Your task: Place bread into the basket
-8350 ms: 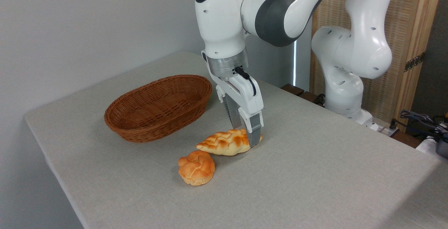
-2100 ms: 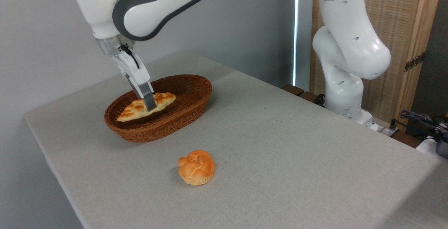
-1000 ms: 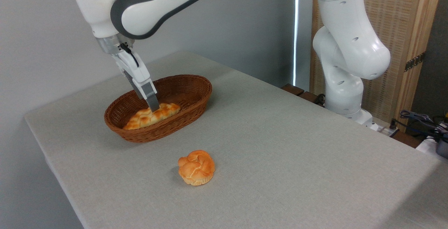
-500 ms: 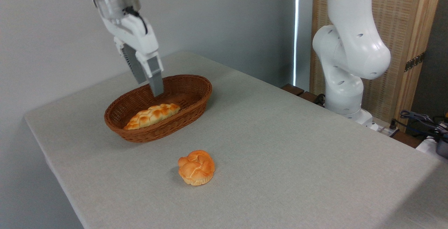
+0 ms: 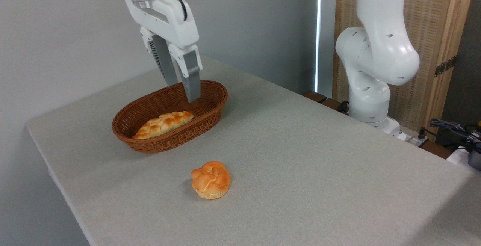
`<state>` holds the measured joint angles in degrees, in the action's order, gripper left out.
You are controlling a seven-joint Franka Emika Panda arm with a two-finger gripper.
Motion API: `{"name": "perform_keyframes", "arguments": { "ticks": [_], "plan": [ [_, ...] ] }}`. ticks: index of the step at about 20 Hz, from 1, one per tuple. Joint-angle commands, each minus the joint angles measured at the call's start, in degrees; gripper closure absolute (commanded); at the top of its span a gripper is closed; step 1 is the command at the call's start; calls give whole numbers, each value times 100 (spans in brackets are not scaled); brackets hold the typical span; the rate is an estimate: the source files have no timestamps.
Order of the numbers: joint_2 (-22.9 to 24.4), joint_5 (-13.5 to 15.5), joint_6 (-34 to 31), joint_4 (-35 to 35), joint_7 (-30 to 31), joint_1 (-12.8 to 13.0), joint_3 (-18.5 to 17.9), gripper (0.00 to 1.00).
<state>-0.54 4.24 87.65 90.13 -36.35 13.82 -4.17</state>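
- Camera view from the front of the table: the bread (image 5: 163, 124) lies inside the basket (image 5: 210, 111), along its length, toward the near-left end, resting on the woven floor.
- Above the basket's far-right end hangs the gripper (image 5: 182, 90), its two fingers apart with a clear gap between them and nothing held.
- From where I stand, the fingertips look well above the basket's far rim, clear of the bread; whether they are actually over the basket or behind it is hard to say from this one angle.
- To my eye the placing is done, and the step in hand is simply getting the arm away cleanly.
- Doing that well means going straight up from the basket first, and only then swinging sideways, so no finger catches the wicker rim and drags the basket along.
- Keeping the fingers spread helps: nothing can snag the loaf or lift it out again.
- The basket is light and sits loose on the table (image 5: 300, 156), so any nudge at the rim could slide or tip it.
- In front of the basket, well apart from it on the cloth, sits a small round bun (image 5: 211, 180); it lies outside the basket and is not the loaf meant here, so the retreat should pass high over it or steer away.
- Behind the basket, to the right, the arm's white base (image 5: 370, 99) stands clear of everything on the table.
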Motion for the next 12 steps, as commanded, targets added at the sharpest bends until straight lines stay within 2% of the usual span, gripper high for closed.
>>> {"name": "perform_keyframes", "arguments": {
  "ticks": [1,3,6,8,10,12],
  "plan": [
    [211,-177,-108,57,-476,77,-487,0],
    [221,-318,-47,75,-662,69,-505,0],
    [177,-327,303,136,-636,-19,-471,0],
    [194,-292,576,259,-610,-351,-209,0],
    [186,-292,612,259,-610,-896,318,0],
    [159,-292,604,268,-549,-951,443,0]
  ]
}}
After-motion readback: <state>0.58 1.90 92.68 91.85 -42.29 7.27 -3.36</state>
